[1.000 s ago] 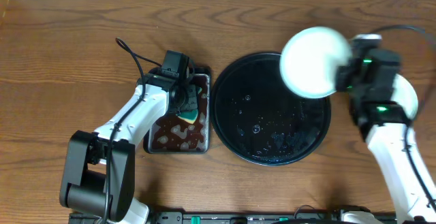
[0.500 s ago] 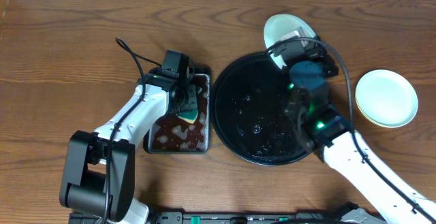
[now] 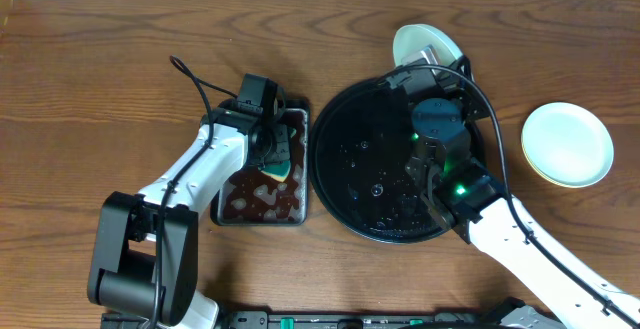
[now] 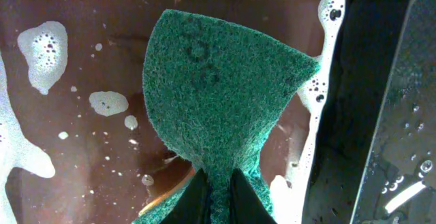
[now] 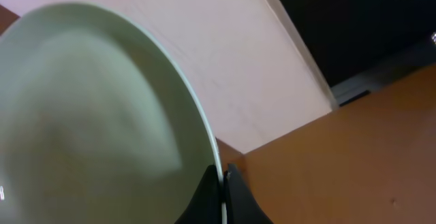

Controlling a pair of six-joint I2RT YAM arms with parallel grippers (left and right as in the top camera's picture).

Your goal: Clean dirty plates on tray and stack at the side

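Held plate swung back to tray rim.
My right gripper pinches its edge, so setting it down is pending (stack well to its right); left gripper grips the sponge, unmoved.

The large round black tray was glossy and beaded with water. The brown wooden table showed a smooth grained finish. The green scouring sponge was coarse and fibrous. The pale round plastic plate looked smooth, with a soft sheen.
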